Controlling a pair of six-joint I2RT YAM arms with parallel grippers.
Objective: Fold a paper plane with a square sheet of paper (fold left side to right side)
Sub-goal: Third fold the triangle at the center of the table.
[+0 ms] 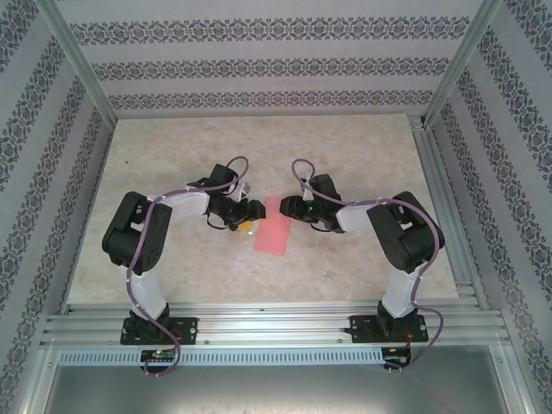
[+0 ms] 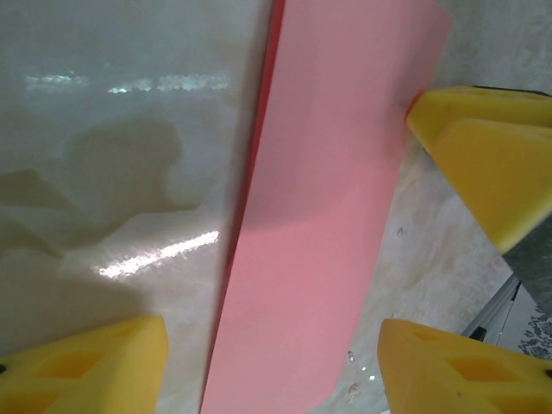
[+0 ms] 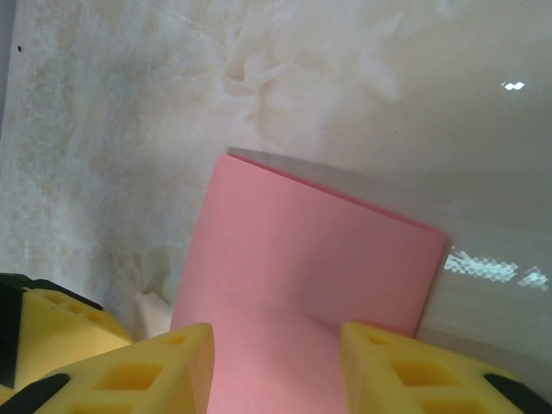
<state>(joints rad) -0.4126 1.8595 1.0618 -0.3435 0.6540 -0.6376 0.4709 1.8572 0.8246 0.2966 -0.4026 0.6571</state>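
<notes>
Jaws on both sides stand apart, holding nothing: left gripper (image 1: 248, 211) wide, just left of the paper (image 1: 274, 226); right gripper (image 1: 289, 207) narrower, over its far end. Paper lies doubled on the desk (image 1: 172, 172). The side fold looks made; pressing the crease seems next.

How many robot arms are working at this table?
2. The left arm is bolted at the near-left edge of the table, the right arm at the near-right. Both reach inward toward the pink paper between them. None seems hidden.
</notes>
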